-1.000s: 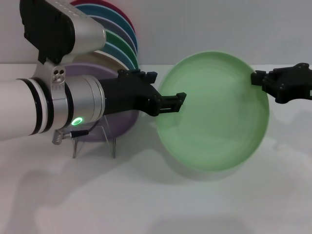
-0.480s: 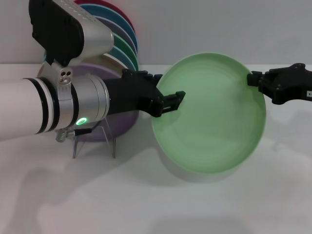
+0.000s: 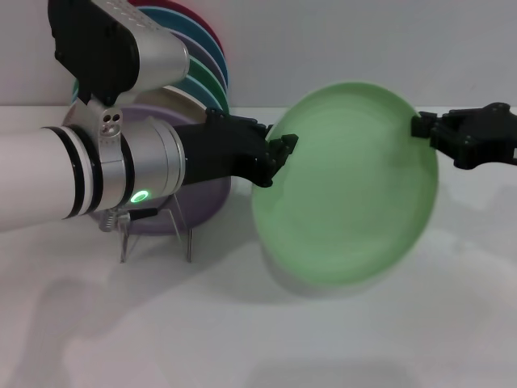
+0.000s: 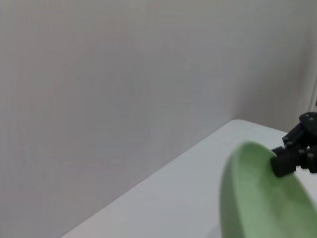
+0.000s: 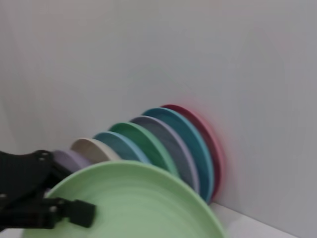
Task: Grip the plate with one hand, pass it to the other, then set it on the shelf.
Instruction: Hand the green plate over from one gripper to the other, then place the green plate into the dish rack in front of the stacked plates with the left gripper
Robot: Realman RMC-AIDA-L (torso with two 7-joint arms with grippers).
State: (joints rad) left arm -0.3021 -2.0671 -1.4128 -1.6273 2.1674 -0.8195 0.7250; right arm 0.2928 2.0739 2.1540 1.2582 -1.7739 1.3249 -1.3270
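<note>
White surface (image 3: 242,339) and a plain wall lie behind the plate (image 3: 347,186), which hangs tilted in the air to the right of the shelf (image 3: 153,230). The right gripper (image 3: 428,129) holds its far rim with closed fingers, while the left gripper (image 3: 279,153) touches its near rim; I cannot tell whether those fingers clamp. The shelf, already carrying a row of coloured plates (image 5: 163,144), stands behind the left arm, which is nearer to it.

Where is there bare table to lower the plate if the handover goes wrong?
The white table is bare in front of and below the plate, and to its right under the right gripper. It is crowded on the left, where the left gripper reaches past the shelf of stacked plates.
</note>
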